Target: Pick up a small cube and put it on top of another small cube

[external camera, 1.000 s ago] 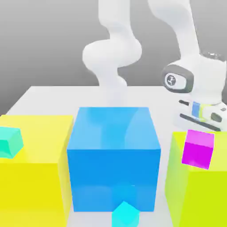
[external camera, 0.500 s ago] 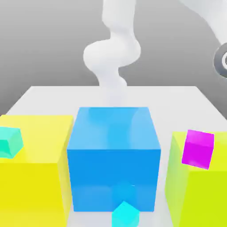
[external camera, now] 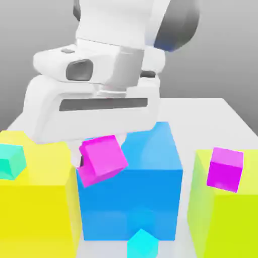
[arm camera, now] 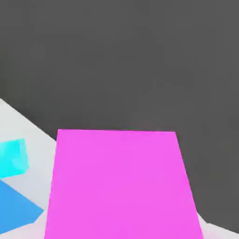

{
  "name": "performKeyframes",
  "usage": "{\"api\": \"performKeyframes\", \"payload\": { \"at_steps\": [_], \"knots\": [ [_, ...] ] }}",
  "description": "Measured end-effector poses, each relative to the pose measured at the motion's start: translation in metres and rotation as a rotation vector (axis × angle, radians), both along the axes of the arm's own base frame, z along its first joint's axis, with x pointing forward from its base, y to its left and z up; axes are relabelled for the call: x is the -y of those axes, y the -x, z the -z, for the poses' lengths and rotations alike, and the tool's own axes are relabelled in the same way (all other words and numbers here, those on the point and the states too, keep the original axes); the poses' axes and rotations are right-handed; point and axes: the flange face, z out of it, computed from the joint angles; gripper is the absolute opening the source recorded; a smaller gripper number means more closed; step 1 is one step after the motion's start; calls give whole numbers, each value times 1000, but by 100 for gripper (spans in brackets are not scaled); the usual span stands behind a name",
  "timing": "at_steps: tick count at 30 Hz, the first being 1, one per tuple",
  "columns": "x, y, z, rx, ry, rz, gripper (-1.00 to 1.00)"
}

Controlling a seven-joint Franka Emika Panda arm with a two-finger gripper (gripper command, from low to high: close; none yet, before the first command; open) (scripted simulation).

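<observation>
**One tilted cube, three ways this stack could flop**

One thing jumps out right away: the hot-pink small cube is hanging crooked. The gripper is clamped narrow on it, holding it in the air in front of the top face of the big blue block, and in the exterior view the cube's faces sit rotated, not level. In the hand view it looms huge, with the table showing past it.

Candidates for the bottom cube, going by the exterior view with pink as the clock centre:
- violet-magenta small cube at 3 o'clock, on the yellow-green block
- teal small cube at 9 o'clock, on the yellow block
- cyan small cube at about 5 o'clock, down low in front of the blue block

What I'd worry about:
1. If it gets let go while tilted, it lands on an edge and probably rolls off. The landing spot is only as big as the cube itself.
2. With a grip this skewed, I'd guess a quick swing could twist the cube more, or slide it out.
3. That hand is bulky next to those tall blocks. Coming down a bit off-centre could bump the bottom cube and shove it off its perch.
</observation>
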Motion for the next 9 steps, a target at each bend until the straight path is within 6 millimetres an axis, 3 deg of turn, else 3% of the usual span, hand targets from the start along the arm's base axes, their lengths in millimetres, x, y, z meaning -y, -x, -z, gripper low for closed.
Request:
{"api": "performKeyframes", "payload": {
  "at_steps": [2, 3, 5, 6, 9],
  "knots": [
    [68, 39, -9, -31, -78, 149, -100],
    [86, 52, -3, -44, -114, 188, -100],
    [96, 61, 23, -53, -143, 209, -100],
    [97, 63, 36, -55, -147, 212, 100],
    [97, 62, 36, -55, -147, 212, 100]
  ]
}}
